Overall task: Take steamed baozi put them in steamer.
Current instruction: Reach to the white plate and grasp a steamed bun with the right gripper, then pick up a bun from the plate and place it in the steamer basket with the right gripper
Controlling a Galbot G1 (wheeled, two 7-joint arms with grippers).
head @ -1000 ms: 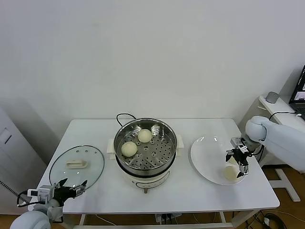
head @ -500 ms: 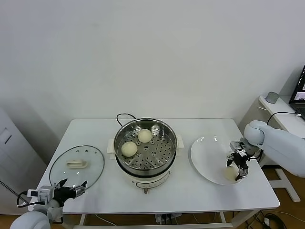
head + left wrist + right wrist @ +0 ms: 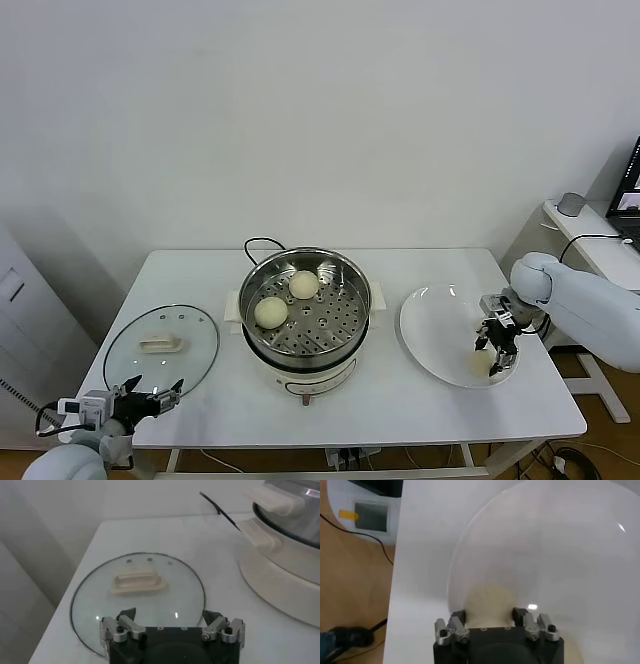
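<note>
A cream baozi (image 3: 481, 362) lies at the lower right edge of the white plate (image 3: 430, 325), right of frame, the right gripper (image 3: 497, 348) lowered over it with fingers spread either side. Two more baozi (image 3: 271, 311) sit on the perforated tray of the steamer (image 3: 305, 310) at centre. At lower left, the left gripper (image 3: 146, 393) hangs open off the bench (image 3: 400, 400) beside the glass lid (image 3: 160, 345).

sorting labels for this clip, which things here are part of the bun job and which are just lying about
Part of the job:
- baozi on plate, under the open right gripper
- two baozi in the steamer
- steamer

Lying about:
- glass lid
- white plate
- left gripper, idle
</note>
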